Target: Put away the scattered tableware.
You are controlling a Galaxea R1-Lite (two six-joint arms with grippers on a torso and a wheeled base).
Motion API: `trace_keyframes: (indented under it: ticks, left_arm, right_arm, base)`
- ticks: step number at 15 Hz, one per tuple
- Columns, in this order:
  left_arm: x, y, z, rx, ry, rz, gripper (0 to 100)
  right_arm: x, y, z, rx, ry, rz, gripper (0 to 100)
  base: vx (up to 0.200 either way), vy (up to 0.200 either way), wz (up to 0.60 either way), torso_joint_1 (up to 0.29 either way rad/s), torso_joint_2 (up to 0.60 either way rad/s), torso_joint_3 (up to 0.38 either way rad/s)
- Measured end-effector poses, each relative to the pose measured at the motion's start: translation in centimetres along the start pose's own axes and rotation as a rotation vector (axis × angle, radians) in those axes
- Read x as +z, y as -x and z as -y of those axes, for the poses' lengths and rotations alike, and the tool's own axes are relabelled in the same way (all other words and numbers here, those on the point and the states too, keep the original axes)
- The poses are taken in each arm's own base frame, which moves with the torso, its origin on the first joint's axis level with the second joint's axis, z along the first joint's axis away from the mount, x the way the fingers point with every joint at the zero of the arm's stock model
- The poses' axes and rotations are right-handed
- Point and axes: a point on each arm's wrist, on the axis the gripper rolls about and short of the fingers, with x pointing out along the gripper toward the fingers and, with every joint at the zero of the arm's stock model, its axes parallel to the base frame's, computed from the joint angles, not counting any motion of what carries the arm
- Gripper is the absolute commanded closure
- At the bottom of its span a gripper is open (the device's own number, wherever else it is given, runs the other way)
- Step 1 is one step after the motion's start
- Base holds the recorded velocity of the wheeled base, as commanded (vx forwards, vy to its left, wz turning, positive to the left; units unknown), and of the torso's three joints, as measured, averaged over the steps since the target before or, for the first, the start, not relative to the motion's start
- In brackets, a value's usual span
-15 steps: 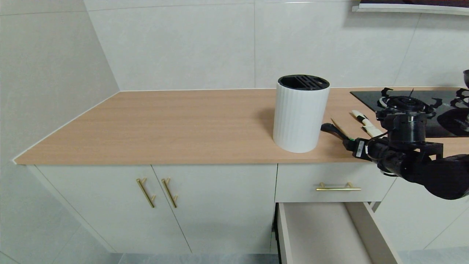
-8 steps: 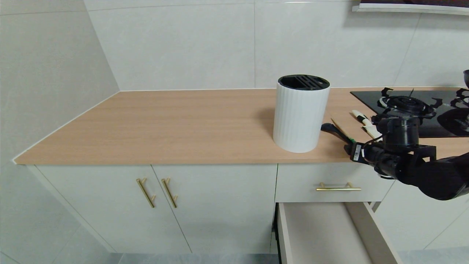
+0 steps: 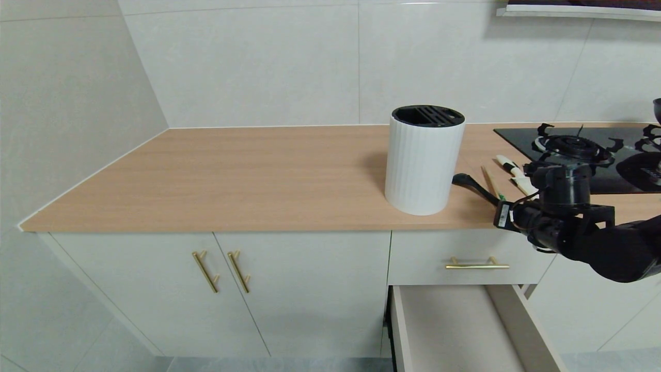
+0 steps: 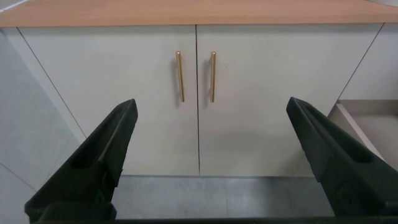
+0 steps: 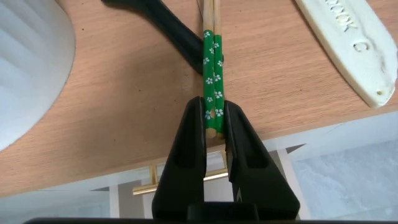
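Note:
A pair of wooden chopsticks (image 5: 211,68) with green flowered ends lies on the wooden counter (image 3: 258,170) near its front edge. My right gripper (image 5: 213,127) is shut on their green ends; in the head view the chopsticks (image 3: 489,182) run back from the gripper (image 3: 502,213). A black-handled utensil (image 3: 470,184) lies under them beside the white ribbed holder (image 3: 423,160). A white knife (image 3: 511,171) lies right of the chopsticks, also seen as the white knife (image 5: 351,46). My left gripper (image 4: 211,168) hangs open in front of the cabinet doors.
A gas hob (image 3: 583,150) occupies the counter's right end. Below the counter, a drawer (image 3: 465,330) stands pulled out under a closed drawer with a gold handle (image 3: 477,265). Two cabinet doors with gold handles (image 4: 196,76) are to the left.
My right gripper has dropped slightly. The chopsticks have swung in its grip, their far ends turning rightward. The left arm is still.

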Motion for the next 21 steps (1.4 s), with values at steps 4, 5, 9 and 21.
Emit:
trace_keyframes:
  ticks: [4,5,9,21]
  left_arm:
    - [0.0,0.0,0.0,-0.001,0.0,0.0,0]
    - [0.0,0.0,0.0,0.0,0.0,0.0,0]
    - [0.0,0.0,0.0,0.0,0.0,0.0,0]
    - [0.0,0.0,0.0,0.0,0.0,0.0,0]
  right_arm:
    - [0.6,0.8,0.1,0.004,-0.006,0.016,100]
    - [0.6,1.2,0.2,0.006,-0.003,0.009,100]
    - [1.9,4.3,1.0,0.043,0.006,-0.033,100]
    - [5.1,14.7,3.5,0.329,0.048,0.017,100]
  base:
    - [0.0,0.0,0.0,0.0,0.0,0.0]
    - [0.0,0.0,0.0,0.0,0.0,0.0]
    - [0.0,0.0,0.0,0.0,0.0,0.0]
    - [0.0,0.0,0.0,0.0,0.0,0.0]
